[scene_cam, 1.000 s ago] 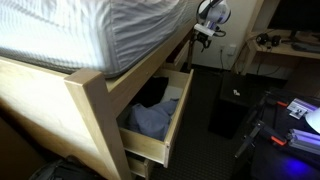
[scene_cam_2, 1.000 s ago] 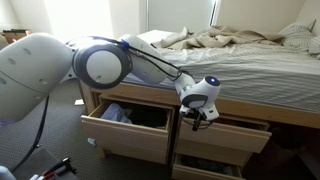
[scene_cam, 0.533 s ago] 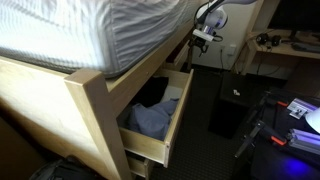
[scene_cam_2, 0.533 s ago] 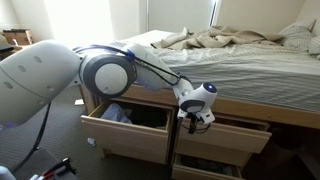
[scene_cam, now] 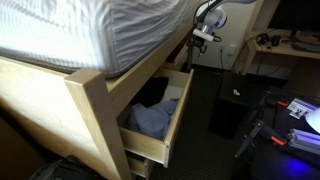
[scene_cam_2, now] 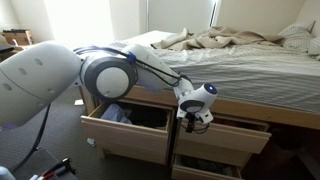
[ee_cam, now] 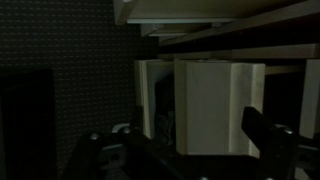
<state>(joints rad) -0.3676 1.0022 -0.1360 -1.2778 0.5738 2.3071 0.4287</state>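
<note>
In the wrist view my gripper [ee_cam: 190, 150] is open, and a pale wooden drawer front [ee_cam: 218, 105] stands between its dark fingers [ee_cam: 262, 135]. The picture is dim, and I cannot see whether the fingers touch the wood. In both exterior views the gripper [scene_cam_2: 197, 120] [scene_cam: 203, 33] hangs at the top edge of a slightly pulled-out drawer [scene_cam_2: 235, 135] under the bed. To one side, another drawer [scene_cam_2: 125, 128] [scene_cam: 165, 135] stands wide open with blue clothing [scene_cam: 155, 118] [scene_cam_2: 117, 113] inside.
A lower drawer [scene_cam_2: 205, 165] below the gripper is also pulled out. The mattress [scene_cam_2: 240, 60] with rumpled sheets overhangs the frame. A black box [scene_cam: 230, 110] stands on the floor beside a desk [scene_cam: 285, 50] with clutter.
Over the last second the arm dropped and shifted slightly toward the drawer front. Since half a second ago nothing has visibly moved.
</note>
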